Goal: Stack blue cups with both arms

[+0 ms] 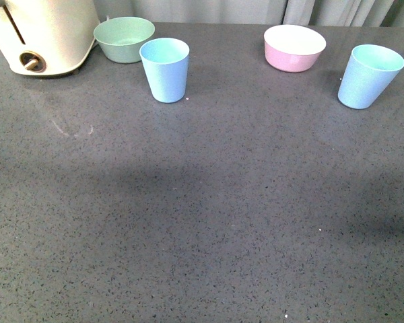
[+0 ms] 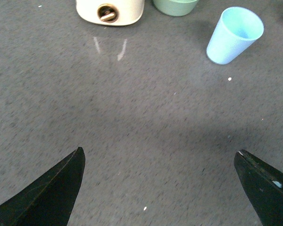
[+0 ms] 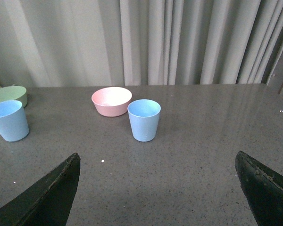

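Over the countertop [image 2: 132,117], jaws wide apart.

My front camera looks down the counter [image 1: 202,222] toward its far edge; left wrist tilts down, right wrist near level. All share the left-hand blue cup [image 1: 165,69].

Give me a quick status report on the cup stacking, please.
Left gripper open, empty. Right gripper open, empty. Left blue cup, right blue cup upright, apart, unstacked. Pink bowl between them, set further back.
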Controlling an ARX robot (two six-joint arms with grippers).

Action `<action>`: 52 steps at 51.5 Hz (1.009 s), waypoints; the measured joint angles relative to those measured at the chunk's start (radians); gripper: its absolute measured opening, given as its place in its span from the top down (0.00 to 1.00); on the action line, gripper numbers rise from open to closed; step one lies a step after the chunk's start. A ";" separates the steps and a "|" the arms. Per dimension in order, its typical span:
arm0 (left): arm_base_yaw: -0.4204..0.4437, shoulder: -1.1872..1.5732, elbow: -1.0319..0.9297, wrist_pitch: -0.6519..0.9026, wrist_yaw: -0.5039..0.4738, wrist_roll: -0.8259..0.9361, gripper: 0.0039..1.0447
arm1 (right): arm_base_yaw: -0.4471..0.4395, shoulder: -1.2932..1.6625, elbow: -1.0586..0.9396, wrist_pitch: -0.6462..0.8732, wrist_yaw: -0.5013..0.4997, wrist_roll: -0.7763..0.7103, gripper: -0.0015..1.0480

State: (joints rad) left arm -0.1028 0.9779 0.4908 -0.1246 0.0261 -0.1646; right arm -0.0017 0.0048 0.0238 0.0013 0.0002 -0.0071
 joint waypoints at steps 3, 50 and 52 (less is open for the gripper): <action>-0.032 0.137 0.076 0.050 -0.011 -0.021 0.08 | 0.000 0.000 0.000 0.000 0.000 0.000 0.09; -0.237 1.179 1.067 -0.124 -0.205 -0.137 0.08 | 0.000 0.000 0.000 0.000 0.000 0.000 0.09; -0.240 1.197 1.096 -0.137 -0.208 -0.138 0.08 | 0.000 0.000 0.000 0.000 0.000 0.000 0.09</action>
State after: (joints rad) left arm -0.3424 2.1754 1.5867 -0.2619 -0.1818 -0.3027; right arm -0.0017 0.0048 0.0238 0.0013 -0.0002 -0.0071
